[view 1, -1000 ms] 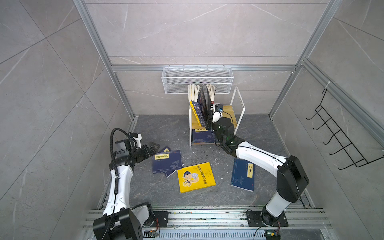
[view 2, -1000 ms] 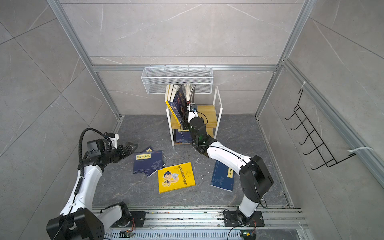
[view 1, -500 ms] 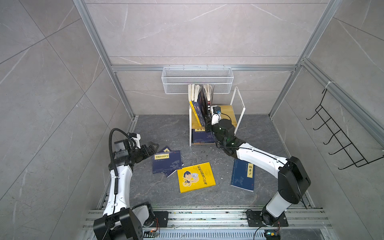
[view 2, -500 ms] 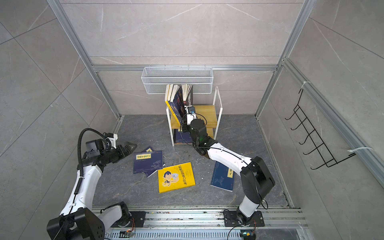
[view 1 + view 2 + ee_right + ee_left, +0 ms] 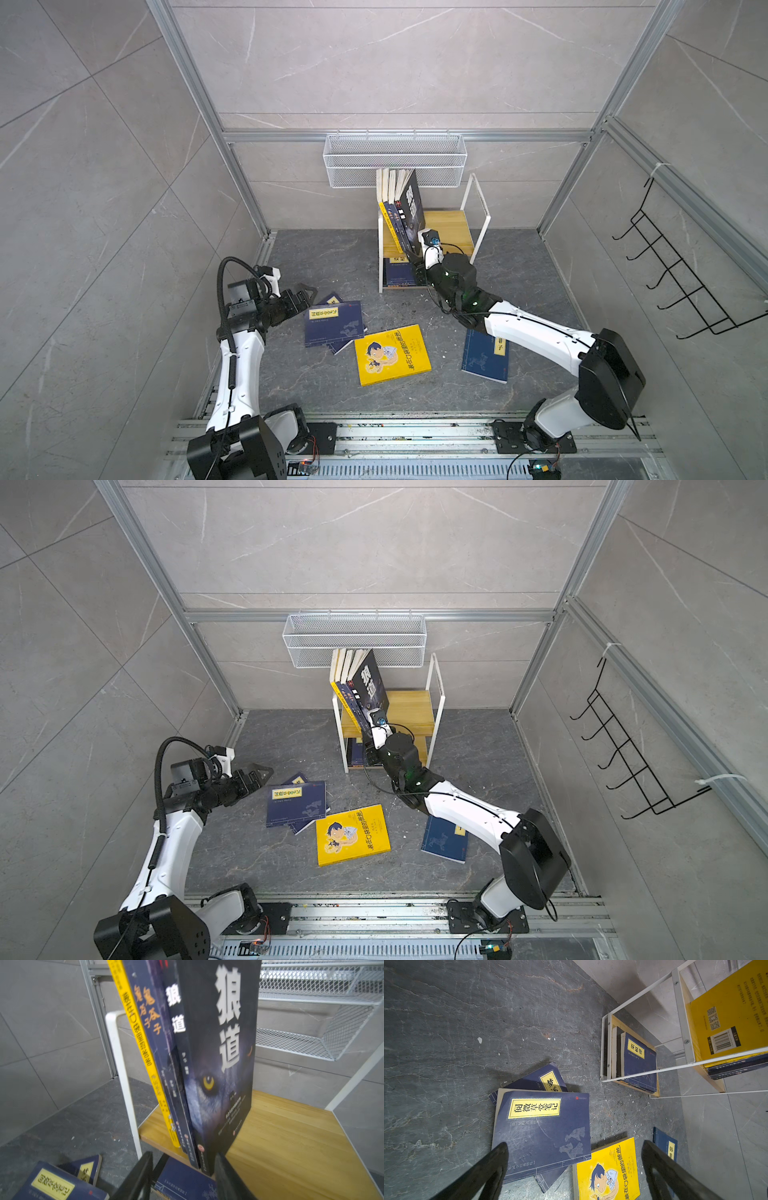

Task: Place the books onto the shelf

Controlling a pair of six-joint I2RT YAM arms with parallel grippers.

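Note:
The shelf stands at the back of the floor. On its top board several books stand on edge and lean left, the outermost black with white characters. Navy books lie flat on the lower board. My right gripper is at the shelf's front edge, open, its jaws either side of the black book's lower corner. On the floor lie two overlapping navy books, a yellow cartoon book and a navy book beside the right arm. My left gripper hangs open above the navy pair's left edge.
A white wire basket hangs on the back wall just above the standing books. A black hook rack is on the right wall. Metal rails with both arm bases run along the front. Grey walls close in left and right.
My right gripper's jaws have spread apart at the black book's lower corner, and that book now leans against the row. The left arm has barely moved.

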